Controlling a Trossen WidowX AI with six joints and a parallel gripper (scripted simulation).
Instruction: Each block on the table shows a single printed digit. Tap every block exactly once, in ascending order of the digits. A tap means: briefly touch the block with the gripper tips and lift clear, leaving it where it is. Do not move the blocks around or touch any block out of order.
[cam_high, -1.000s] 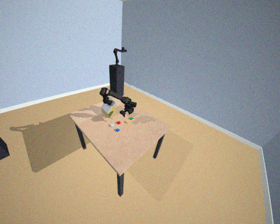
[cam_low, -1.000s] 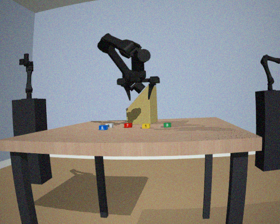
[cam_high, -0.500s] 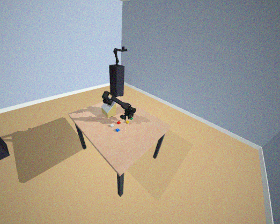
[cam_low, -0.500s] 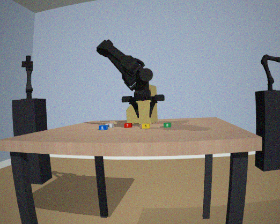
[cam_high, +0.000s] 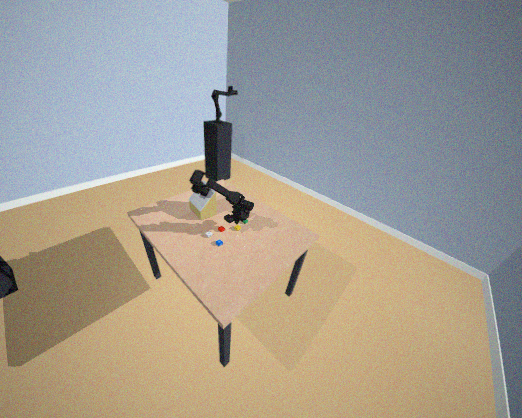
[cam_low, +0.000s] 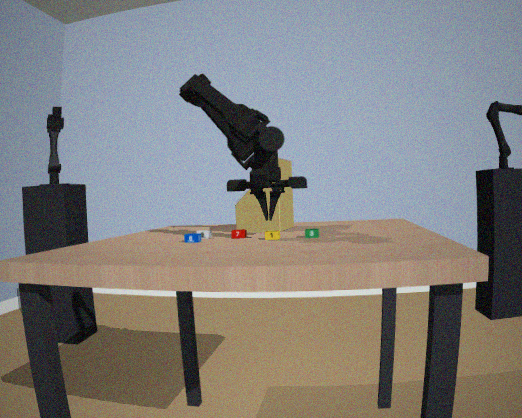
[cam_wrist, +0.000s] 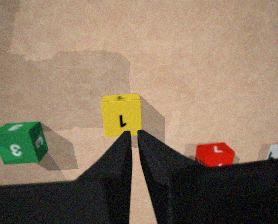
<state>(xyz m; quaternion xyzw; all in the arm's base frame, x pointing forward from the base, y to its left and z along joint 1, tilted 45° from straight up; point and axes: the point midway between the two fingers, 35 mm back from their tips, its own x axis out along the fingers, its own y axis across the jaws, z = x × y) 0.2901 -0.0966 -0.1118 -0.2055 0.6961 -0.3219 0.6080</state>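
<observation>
My gripper (cam_low: 270, 220) (cam_wrist: 134, 136) is shut and empty, tips pointing down a little above the yellow block. The yellow block (cam_high: 238, 227) (cam_low: 272, 235) (cam_wrist: 121, 116) shows a 1. The green block (cam_high: 245, 221) (cam_low: 312, 233) (cam_wrist: 19, 144) shows a 3; it is at the left in the wrist view. The red block (cam_high: 221, 228) (cam_low: 238, 234) (cam_wrist: 214, 154) shows a 7. The blue block (cam_high: 219, 243) (cam_low: 192, 238) looks like a 6. The white block (cam_high: 209, 234) (cam_low: 205, 234) (cam_wrist: 273, 152) has a digit I cannot read now.
A yellowish wedge-shaped stand (cam_high: 206, 210) (cam_low: 250, 212) is at the back of the wooden table (cam_high: 240, 280) (cam_low: 280, 255), behind the blocks. Dark pedestals (cam_high: 217, 150) (cam_low: 55, 215) bearing other arms stand off the table.
</observation>
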